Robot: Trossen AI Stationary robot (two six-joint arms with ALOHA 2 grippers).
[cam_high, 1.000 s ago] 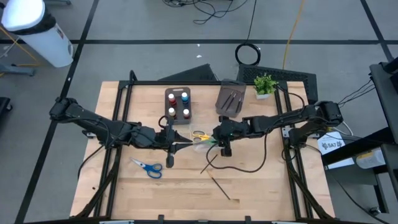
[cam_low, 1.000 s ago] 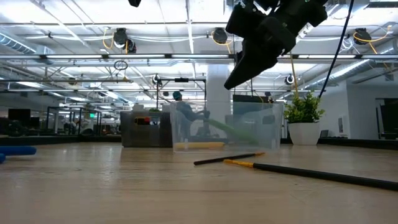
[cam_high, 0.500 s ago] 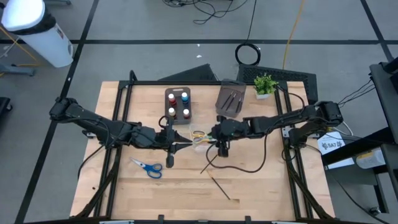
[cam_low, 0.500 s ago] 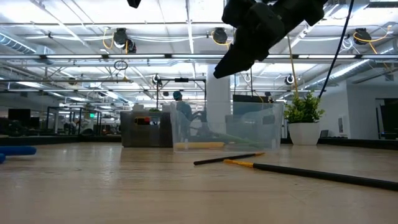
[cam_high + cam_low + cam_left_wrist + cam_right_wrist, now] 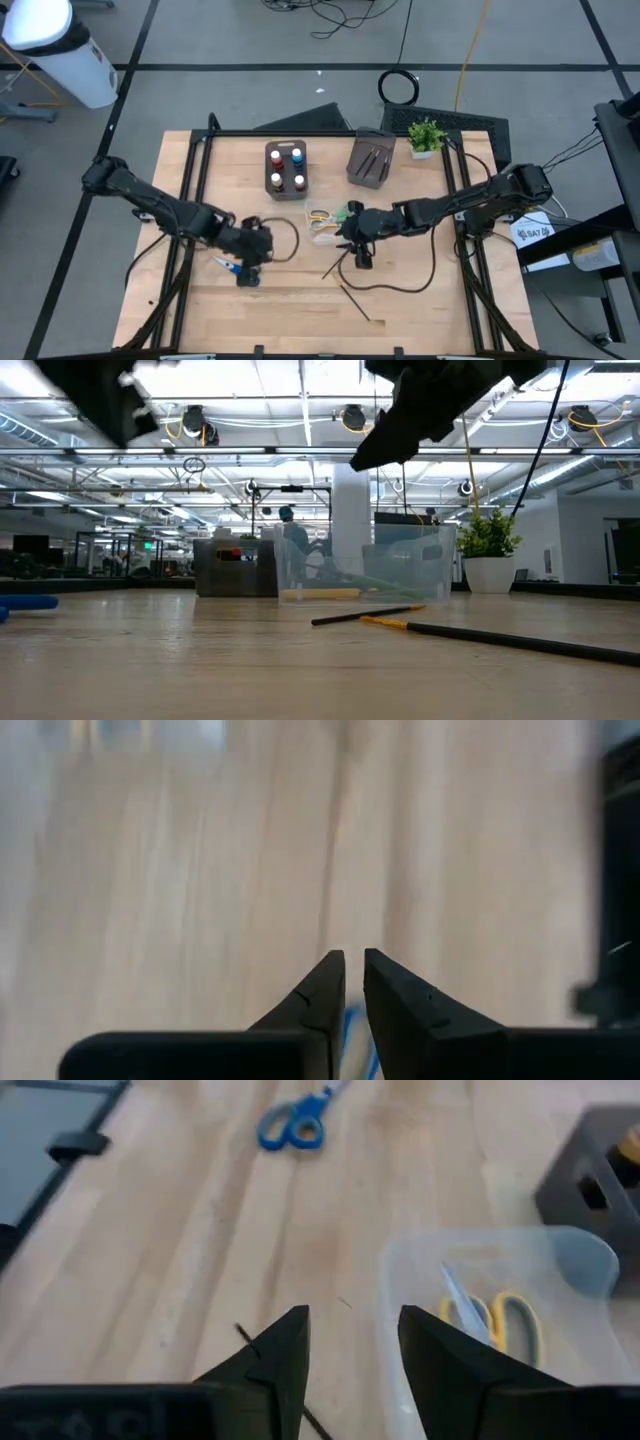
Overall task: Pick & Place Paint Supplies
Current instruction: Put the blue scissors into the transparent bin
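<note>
Left hand point(image 5: 247, 268) over blue scissors point(image 5: 297, 1124); right hand point(image 5: 350, 1348) open, empty

Blue scissors point(image 5: 228, 265) partly hidden under left gripper point(image 5: 249, 262).

Left gripper point(image 5: 247, 272) well above blue scissors point(image 5: 226, 265) near table's point(image 5: 420, 300) front left, partly covering them. Right gripper point(image 5: 358, 252) mid-table, just beside clear box point(image 5: 330, 222) holding yellow scissors point(image 5: 320, 216) and something green. Bottle tray point(image 5: 286, 170) at back with red, blue, pale caps. Second tray point(image 5: 370, 159) right of it, plant point(image 5: 426, 136) at back right. Two brushes point(image 5: 358, 301) lie toward front, near the right gripper.
</note>
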